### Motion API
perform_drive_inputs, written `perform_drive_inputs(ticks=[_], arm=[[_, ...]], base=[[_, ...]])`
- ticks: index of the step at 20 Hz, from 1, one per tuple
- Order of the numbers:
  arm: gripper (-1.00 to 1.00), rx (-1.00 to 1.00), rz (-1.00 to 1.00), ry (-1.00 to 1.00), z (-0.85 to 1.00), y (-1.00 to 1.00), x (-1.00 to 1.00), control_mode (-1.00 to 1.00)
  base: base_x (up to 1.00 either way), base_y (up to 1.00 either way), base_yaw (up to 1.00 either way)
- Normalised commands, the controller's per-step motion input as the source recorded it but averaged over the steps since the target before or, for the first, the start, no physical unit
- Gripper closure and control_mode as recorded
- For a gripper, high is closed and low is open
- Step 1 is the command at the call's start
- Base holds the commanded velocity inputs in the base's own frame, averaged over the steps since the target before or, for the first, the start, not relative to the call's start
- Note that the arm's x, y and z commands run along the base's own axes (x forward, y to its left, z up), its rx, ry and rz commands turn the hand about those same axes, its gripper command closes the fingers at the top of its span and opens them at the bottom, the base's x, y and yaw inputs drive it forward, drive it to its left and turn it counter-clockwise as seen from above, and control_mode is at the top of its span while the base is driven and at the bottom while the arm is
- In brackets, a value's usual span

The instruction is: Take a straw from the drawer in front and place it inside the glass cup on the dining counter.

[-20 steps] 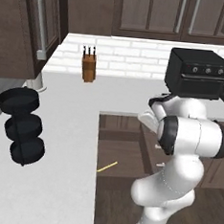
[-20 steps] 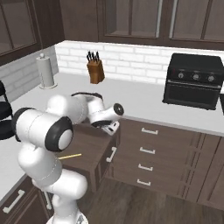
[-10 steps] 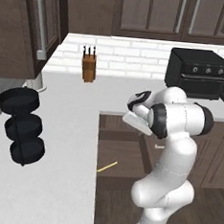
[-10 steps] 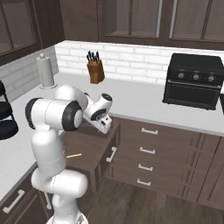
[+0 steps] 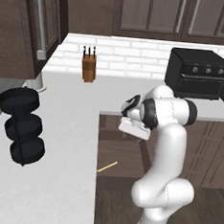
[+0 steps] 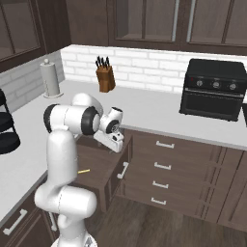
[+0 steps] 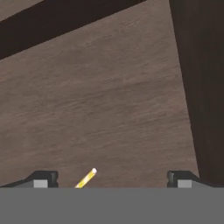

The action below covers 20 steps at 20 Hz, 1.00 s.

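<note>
The straw (image 5: 107, 167) lies flat on the brown floor of the open drawer (image 6: 103, 166), near its left side. It looks light, stiff and thin, likely to roll, so a mid-length pinch seems best. The gripper (image 7: 109, 179) hovers above it, fingers wide apart, holding nothing.

Straw (image 7: 86, 178) pale yellow; drawer (image 7: 113, 96) inside brown, prob. wood-grain; gripper (image 7: 109, 179) tips dark.

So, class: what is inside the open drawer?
A single straw lies on the drawer floor, pale yellow, slanted. The arm covers part of the inside in both base views, so anything beneath it cannot be seen.
</note>
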Motion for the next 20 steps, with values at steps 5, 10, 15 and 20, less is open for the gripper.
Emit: perform_drive_inputs(ticks=[5,10,15,20], arm=[[-1.0,-0.13,0.0,0.02,-0.58,-0.01,-0.2,-1.0],[-1.0,-0.13,0.0,-0.01,-0.43,-0.25,-0.3,-1.0],[-1.0,-0.13,-0.02,-0.06,-0.19,-0.81,-0.47,-1.0],[-1.0,-0.06,-0.11,-0.02,0.0,-1.0,-0.38,-1.0]], base=[[0.0,0.0,0.0],[0.0,0.0,0.0],[0.0,0.0,0.0],[0.0,0.0,0.0]])
